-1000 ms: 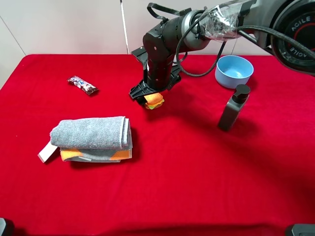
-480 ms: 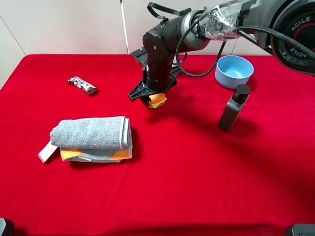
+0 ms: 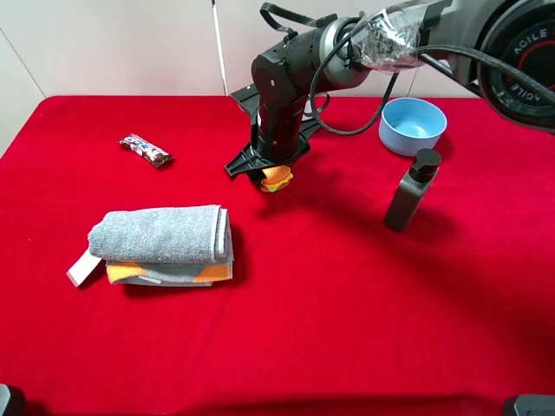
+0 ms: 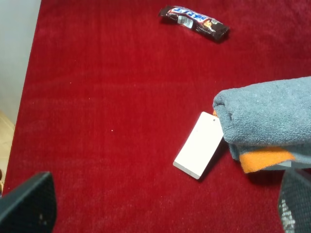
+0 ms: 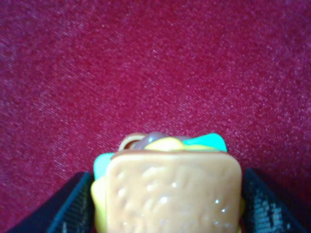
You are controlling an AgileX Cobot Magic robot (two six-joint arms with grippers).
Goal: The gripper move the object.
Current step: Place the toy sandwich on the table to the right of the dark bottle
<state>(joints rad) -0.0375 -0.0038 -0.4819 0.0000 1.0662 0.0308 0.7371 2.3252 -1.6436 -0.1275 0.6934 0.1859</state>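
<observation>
The toy sandwich, orange-yellow slices with green and red layers, sits between the fingers of my right gripper, low over the red tablecloth behind the folded towel. In the right wrist view the sandwich fills the gap between the two dark fingers, which are shut on it, close to the cloth. My left gripper is at the near left edge; only its dark fingertips show, wide apart and empty.
A folded grey towel on an orange cloth with a white tag lies at the left. A wrapped candy bar lies behind it. A blue bowl and a dark grey bottle stand at the right.
My right gripper has closed on the sandwich, hardly moving from its place. Nothing else has moved.
</observation>
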